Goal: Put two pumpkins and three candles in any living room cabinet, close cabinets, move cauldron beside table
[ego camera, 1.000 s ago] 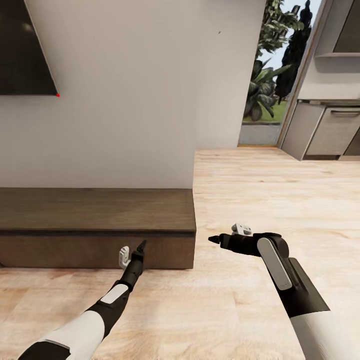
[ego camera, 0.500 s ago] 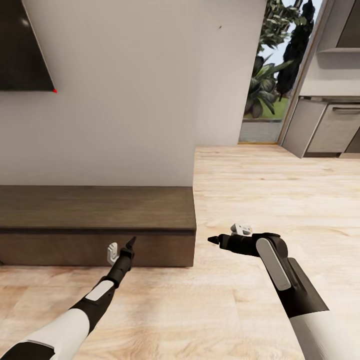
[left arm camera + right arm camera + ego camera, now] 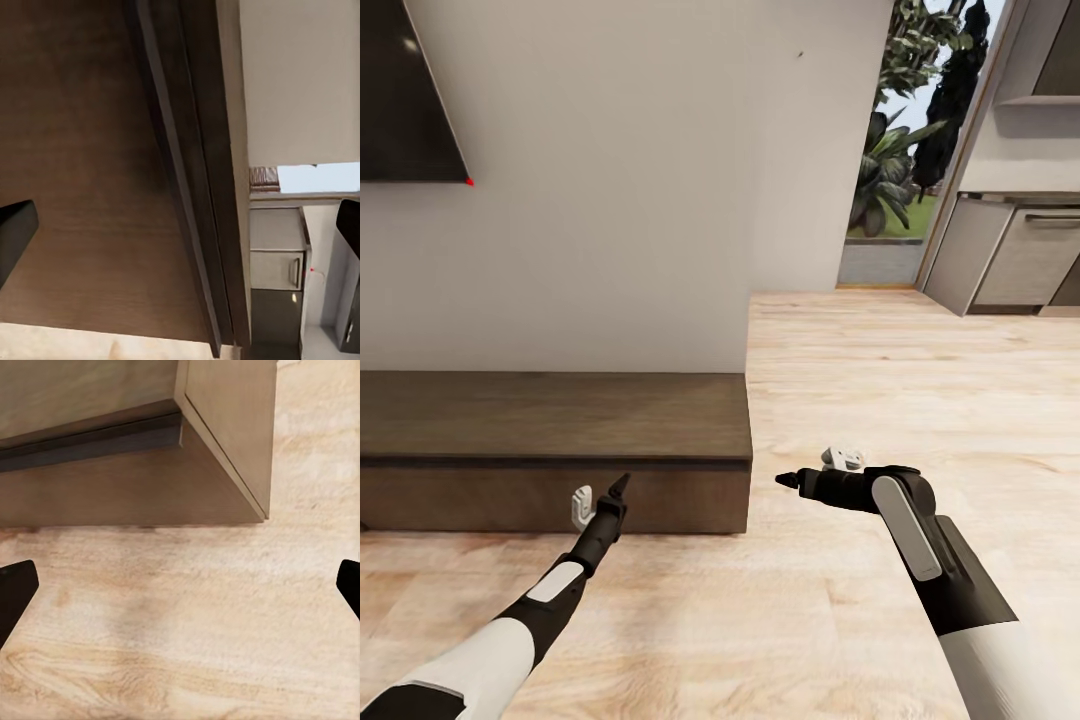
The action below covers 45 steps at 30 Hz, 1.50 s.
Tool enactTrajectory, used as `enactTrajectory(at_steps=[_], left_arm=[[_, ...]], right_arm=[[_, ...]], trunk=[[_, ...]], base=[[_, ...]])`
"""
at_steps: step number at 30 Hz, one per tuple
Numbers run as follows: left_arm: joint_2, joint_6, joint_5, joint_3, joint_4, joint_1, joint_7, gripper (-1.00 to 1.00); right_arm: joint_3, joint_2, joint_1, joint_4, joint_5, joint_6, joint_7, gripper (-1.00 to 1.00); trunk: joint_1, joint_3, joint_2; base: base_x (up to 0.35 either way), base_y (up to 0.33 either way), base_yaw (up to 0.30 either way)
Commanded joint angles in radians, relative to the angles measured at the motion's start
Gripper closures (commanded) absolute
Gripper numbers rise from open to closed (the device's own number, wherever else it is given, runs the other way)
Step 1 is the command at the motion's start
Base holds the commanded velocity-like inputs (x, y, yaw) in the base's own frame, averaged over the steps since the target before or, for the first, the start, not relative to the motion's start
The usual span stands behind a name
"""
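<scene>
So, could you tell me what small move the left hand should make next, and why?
Probably ease the left hand forward to the cabinet front. Its fingers are spread, it hovers just before the shut drawer face, and nothing is held, so opening the drawer looks like the next step.

Both pincers [image 3: 603,492] [image 3: 812,470] open, empty

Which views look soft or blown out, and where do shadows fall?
Head view: sharp nearby, bright and hazy through the doorway; soft shadow under the cabinet top lip. Left wrist view: cabinet front dim, slightly blurred. Right wrist view: floor evenly lit, faint shadow along the cabinet base.
</scene>
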Motion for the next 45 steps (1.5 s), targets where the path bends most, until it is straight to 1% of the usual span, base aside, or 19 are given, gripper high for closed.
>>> enactTrajectory(at_steps=[1,9,16,18,19,20,22,25,27,33,38,40,45], left_arm=[[0.001,0.003,0.011,-0.006,0.001,0.000,-0.004,-1.00],[0.001,-0.050,0.011,0.014,0.000,0.004,-0.002,-1.00],[0.005,-0.048,0.009,0.016,-0.001,0.004,0.001,-1.00],[0.016,-0.033,0.007,0.016,-0.002,0.004,0.004,-1.00],[0.024,-0.004,0.006,0.016,-0.003,0.003,0.015,-1.00],[0.026,0.010,0.006,0.016,-0.003,0.002,0.022,-1.00],[0.042,0.067,0.005,0.016,-0.005,0.000,0.057,-1.00],[0.060,0.104,0.005,0.016,-0.007,-0.001,0.080,-1.00],[0.064,0.094,0.005,0.015,-0.023,-0.002,0.084,-1.00],[0.068,0.050,0.006,0.014,-0.044,0.001,0.077,-1.00],[0.069,0.040,0.006,0.015,-0.046,0.004,0.020,-1.00],[0.070,0.039,0.006,0.016,-0.046,0.004,-0.004,-1.00],[0.070,0.038,0.006,0.015,-0.046,0.005,-0.015,-1.00]], right_arm=[[0.002,-0.001,-0.001,-0.001,-0.010,0.002,-0.010,-1.00],[0.002,-0.001,-0.001,-0.001,-0.011,0.002,-0.010,-1.00],[0.000,-0.001,-0.001,-0.001,-0.010,0.002,-0.010,-1.00],[0.000,-0.001,-0.001,-0.001,-0.010,0.002,-0.011,-1.00],[0.000,-0.001,-0.001,-0.001,-0.010,0.002,-0.012,-1.00],[0.000,-0.001,-0.001,-0.001,-0.010,0.002,-0.011,-1.00],[0.001,-0.001,-0.001,-0.001,-0.010,0.002,-0.012,-1.00],[0.001,-0.002,-0.001,-0.001,-0.010,0.002,-0.012,-1.00],[0.002,-0.001,-0.001,0.000,-0.010,0.002,-0.012,-1.00],[0.002,-0.001,-0.001,-0.001,-0.010,0.002,-0.012,-1.00],[0.002,-0.001,-0.001,-0.001,-0.010,0.002,-0.011,-1.00],[0.002,-0.001,-0.001,-0.001,-0.010,0.002,-0.011,-1.00],[0.002,-0.001,-0.001,-0.001,-0.010,0.002,-0.011,-1.00]], trunk=[[0.000,-0.001,0.000],[0.000,-0.001,0.000],[0.000,-0.001,0.000],[0.000,-0.001,0.000],[0.000,-0.001,0.000],[0.000,-0.001,0.000],[0.000,-0.001,0.000],[0.000,-0.001,0.000],[0.000,-0.001,0.000],[0.000,-0.001,0.000],[0.000,-0.001,0.000],[0.001,-0.009,-0.001],[0.003,-0.028,-0.002]], base=[[0.016,-0.033,0.000],[0.178,-0.067,0.000],[0.010,-0.004,0.000],[0.001,0.000,0.000],[0.000,0.000,0.000],[0.000,0.000,0.000],[0.000,0.000,0.000],[0.000,0.000,0.000],[0.000,0.000,0.000],[0.000,0.000,0.000],[0.000,0.000,0.000],[0.000,0.000,0.000],[0.000,0.000,0.000]])
